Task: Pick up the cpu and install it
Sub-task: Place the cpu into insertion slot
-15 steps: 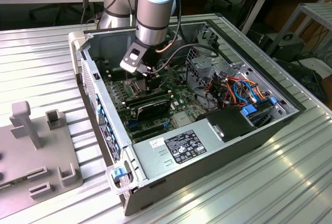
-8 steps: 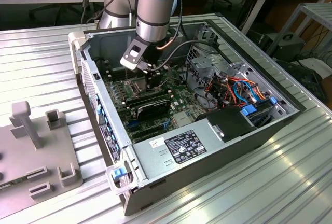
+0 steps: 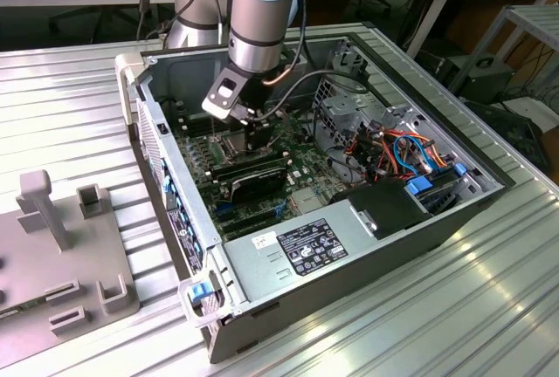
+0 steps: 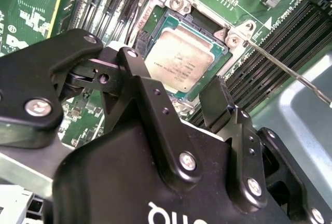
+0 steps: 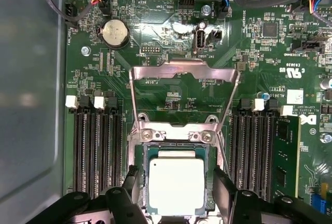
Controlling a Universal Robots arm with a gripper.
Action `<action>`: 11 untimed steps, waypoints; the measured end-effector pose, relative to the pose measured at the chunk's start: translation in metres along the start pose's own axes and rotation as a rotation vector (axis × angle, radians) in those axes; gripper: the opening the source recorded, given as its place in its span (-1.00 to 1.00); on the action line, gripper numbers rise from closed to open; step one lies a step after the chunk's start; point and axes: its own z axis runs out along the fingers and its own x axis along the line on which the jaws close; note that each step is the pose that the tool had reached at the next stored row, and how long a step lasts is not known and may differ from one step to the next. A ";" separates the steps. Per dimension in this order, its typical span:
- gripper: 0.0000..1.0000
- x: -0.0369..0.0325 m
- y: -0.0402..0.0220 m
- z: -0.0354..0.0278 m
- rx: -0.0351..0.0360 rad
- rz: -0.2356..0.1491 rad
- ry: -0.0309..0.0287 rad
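Ribbed metal tabletop (image 3: 70,89), open computer case (image 3: 332,316). Jaws wide, straddling cpu (image 5: 176,185) in socket (image 5: 176,144), seemingly not touching. Chip light, stiff, likely fragile underneath; grip opposite edges.

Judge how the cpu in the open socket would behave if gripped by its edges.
The cpu looks flat with a metal lid, so probably stiff. Its thin edges give the open gripper straddling it little hold, so it might slip or tilt. Small and thin, it is likely light.
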 end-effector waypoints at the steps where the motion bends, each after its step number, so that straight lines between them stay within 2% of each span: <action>1: 0.35 0.0000 -0.0002 0.0012 -0.0001 0.002 -0.0001; 11: 0.35 0.0006 -0.0005 0.0034 0.0000 0.021 -0.0004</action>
